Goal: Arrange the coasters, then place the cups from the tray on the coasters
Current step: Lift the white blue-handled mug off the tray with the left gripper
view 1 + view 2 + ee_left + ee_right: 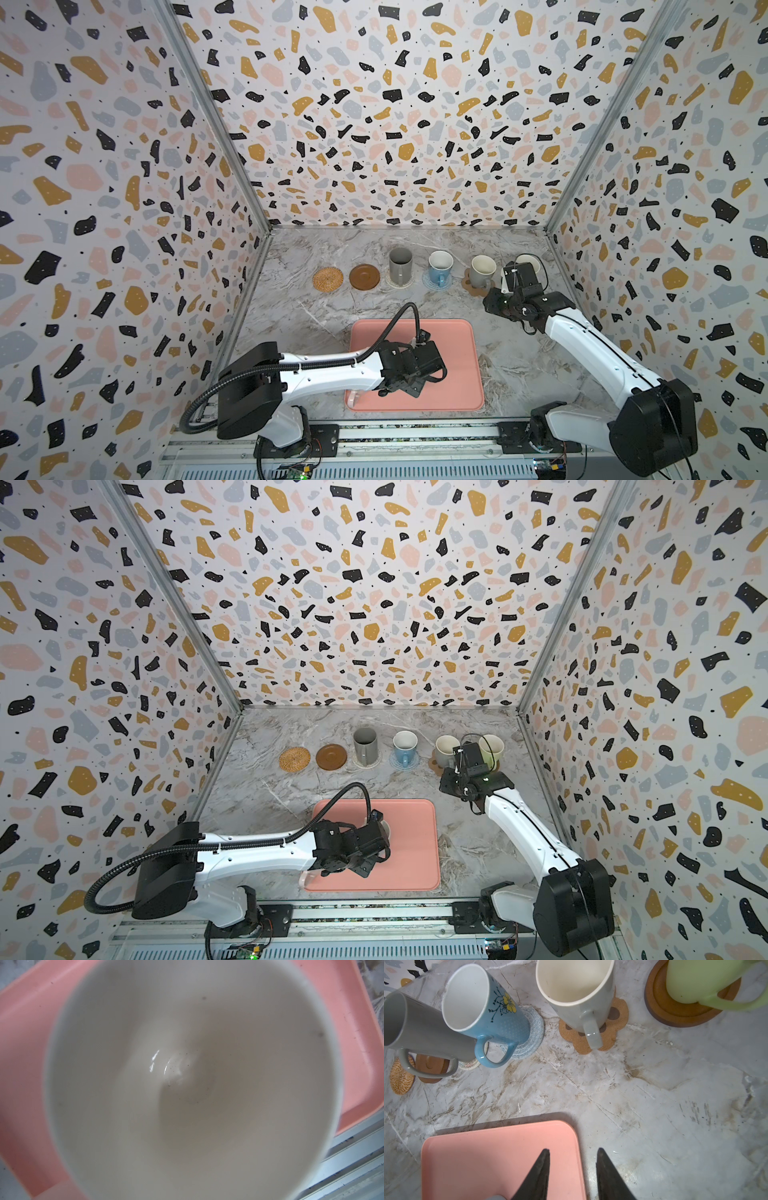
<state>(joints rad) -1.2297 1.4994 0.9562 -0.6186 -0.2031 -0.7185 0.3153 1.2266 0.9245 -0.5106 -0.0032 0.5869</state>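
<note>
1. Desk [519, 365] edge nearest me: the salmon tray [453, 374], where my left tool [409, 386] is clenched over a cream-lined cup [187, 1084]; what it grips I cannot tell.
2. My right tool [573, 1150] hangs released and empty above the desk, between tray and far row.
3. Far row: bare orange woven coaster [328, 278], bare brown disc [364, 277], grey cup [400, 266] on beige coaster [469, 1064], blue cup [500, 1020] with yellow flower print [509, 1003] on light-blue coaster [529, 1043], pale cup [591, 1012] on paw coaster [612, 1032], green cup [695, 980] on second brown disc [675, 1014].
</note>
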